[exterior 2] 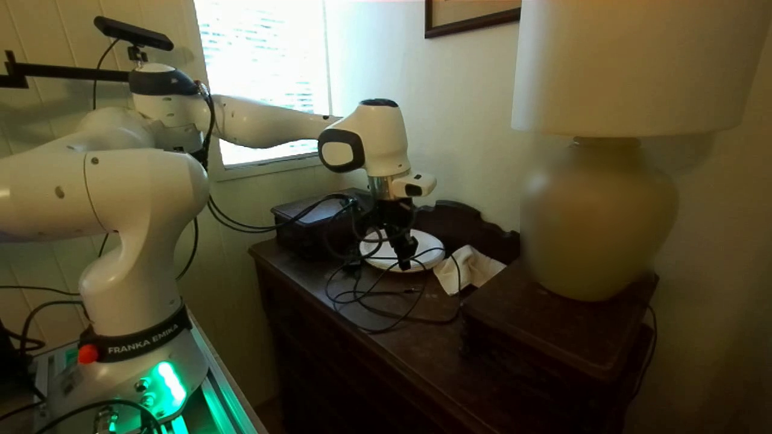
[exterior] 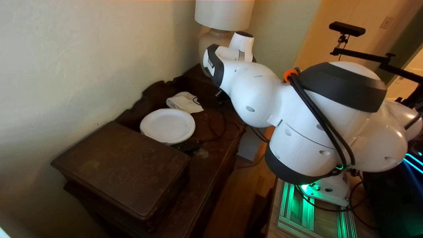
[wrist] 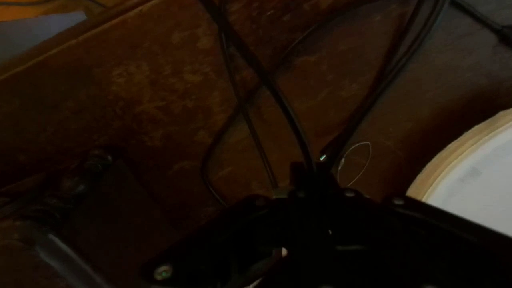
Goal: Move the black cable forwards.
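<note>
Black cable (wrist: 274, 89) loops loosely below and beside the gripper (exterior 2: 406, 258), whose fingers pinch part of it, over one dark dresser (exterior 2: 434, 343). Above the gripper is one arm (exterior 2: 148, 187) lettered "FRANKA EMIKA"; one lamp (exterior 2: 603, 211) stands well apart, one white plate (exterior: 168, 125) just beside, one cloth (exterior 2: 467, 268) near.

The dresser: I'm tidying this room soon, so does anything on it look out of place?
Yes. The black cable sprawls in overlapping loops on the dresser top, not neatly coiled. The white cloth lies crumpled rather than folded flat. Pale worn patches mark the dresser top too. Nothing looks spilled.
</note>
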`<act>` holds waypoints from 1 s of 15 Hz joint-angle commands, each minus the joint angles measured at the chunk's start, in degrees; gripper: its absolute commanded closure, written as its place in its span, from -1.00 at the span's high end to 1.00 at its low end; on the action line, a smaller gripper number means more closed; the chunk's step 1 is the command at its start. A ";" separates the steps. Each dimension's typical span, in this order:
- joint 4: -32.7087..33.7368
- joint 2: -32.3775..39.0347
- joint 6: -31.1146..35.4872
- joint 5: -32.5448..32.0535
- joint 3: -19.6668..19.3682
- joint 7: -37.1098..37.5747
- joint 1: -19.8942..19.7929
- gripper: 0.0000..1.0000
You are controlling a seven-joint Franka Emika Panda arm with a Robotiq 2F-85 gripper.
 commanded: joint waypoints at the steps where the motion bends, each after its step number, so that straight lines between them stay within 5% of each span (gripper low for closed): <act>1: 1.66 -5.32 7.13 3.08 5.29 0.93 -1.40 -0.96; 15: 5.66 -22.25 27.59 2.47 22.70 0.08 -12.74 -0.96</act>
